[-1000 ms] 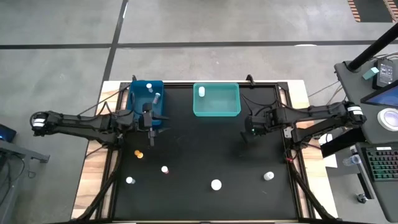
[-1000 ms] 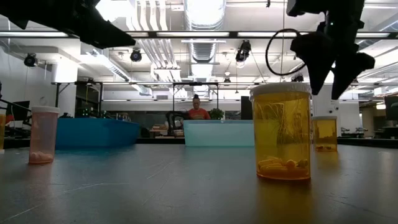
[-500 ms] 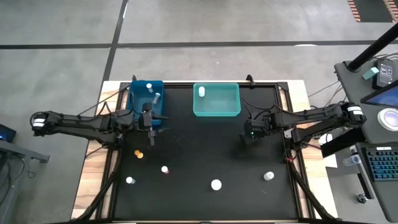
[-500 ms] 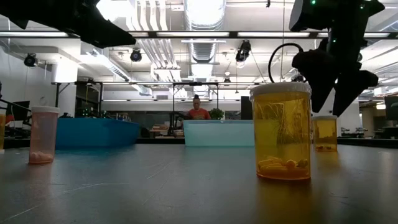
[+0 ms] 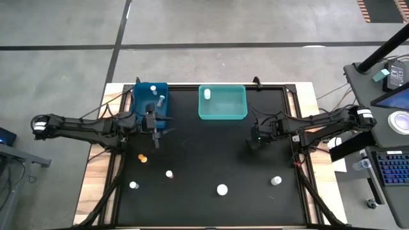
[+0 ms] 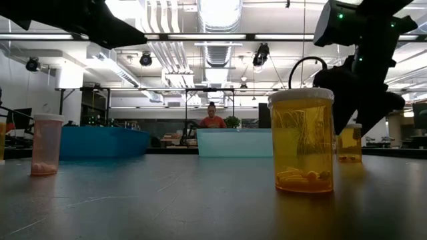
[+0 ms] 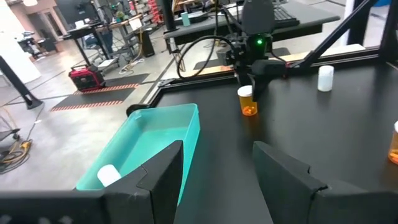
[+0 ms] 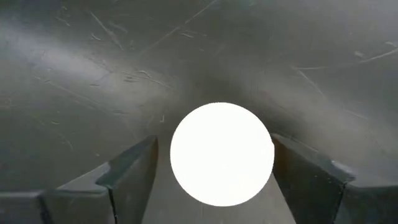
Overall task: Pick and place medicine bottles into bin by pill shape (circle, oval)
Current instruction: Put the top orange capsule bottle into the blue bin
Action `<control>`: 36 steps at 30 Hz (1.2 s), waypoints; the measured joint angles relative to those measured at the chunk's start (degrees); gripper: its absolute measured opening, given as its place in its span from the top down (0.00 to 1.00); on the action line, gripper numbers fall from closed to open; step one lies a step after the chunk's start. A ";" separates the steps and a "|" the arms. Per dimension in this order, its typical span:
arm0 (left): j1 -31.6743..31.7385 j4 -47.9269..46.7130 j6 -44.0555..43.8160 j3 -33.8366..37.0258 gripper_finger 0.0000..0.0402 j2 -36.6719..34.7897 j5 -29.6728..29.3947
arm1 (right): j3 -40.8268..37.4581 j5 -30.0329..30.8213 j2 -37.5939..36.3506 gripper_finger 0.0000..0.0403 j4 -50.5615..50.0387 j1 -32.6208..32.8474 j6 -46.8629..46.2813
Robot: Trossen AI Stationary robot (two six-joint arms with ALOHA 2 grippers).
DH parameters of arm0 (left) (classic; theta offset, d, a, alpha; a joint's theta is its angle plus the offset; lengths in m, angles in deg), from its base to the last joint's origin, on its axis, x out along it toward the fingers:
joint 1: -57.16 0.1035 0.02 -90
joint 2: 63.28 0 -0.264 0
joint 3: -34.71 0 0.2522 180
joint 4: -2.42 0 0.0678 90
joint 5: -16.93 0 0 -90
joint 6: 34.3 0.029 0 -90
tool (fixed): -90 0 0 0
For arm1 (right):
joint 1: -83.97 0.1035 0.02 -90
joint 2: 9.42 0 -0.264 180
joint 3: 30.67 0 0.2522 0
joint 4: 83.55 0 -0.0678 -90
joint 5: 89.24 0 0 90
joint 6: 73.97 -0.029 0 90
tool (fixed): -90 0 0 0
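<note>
Nearest the low camera stands an amber bottle (image 6: 301, 141), a smooth translucent cylinder with pills at its bottom. A paler bottle (image 6: 47, 144) stands off to one side. Behind, the right gripper (image 8: 214, 180) hangs spread around a white round cap (image 8: 222, 154) on the scuffed black table (image 5: 211, 147); its fingers hide most of that bottle. The left gripper (image 7: 214, 163) hovers empty, jaws apart, beside the blue bin (image 5: 142, 97). The teal bin (image 5: 222, 102), farthest, holds one white bottle (image 5: 206, 94).

Under the right gripper (image 8: 214, 186) only a bottle's white cap (image 8: 222, 154) shows between the fingers (image 8: 127, 174), body hidden; fingertips in view on either side of the cap; pill shapes too small to tell.
</note>
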 joint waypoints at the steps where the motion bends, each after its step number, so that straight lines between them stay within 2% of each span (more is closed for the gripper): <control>1: 0.00 0.00 0.00 0.00 0.56 -0.01 -0.53 | -0.36 0.00 0.00 0.29 0.36 0.00 0.02; 14: 0.00 0.00 0.00 0.00 0.56 -0.12 -0.77 | -0.91 1.11 0.00 0.48 1.93 0.00 0.02; 20: 0.00 0.00 -0.03 0.00 0.56 -0.12 -0.77 | -0.76 1.11 -0.02 0.50 1.83 0.00 0.46; 26: 0.00 -0.03 -1.40 0.00 0.56 0.11 -0.77 | 3.03 2.09 -0.07 0.50 2.45 -0.02 3.23; 29: 0.00 0.00 -1.60 0.00 0.56 0.66 -0.77 | 5.01 2.62 -0.07 0.50 5.92 -0.02 5.73; 36: -0.02 -0.01 -3.34 0.00 0.56 3.31 -0.77 | 7.62 2.93 -0.07 0.50 20.78 -0.24 14.91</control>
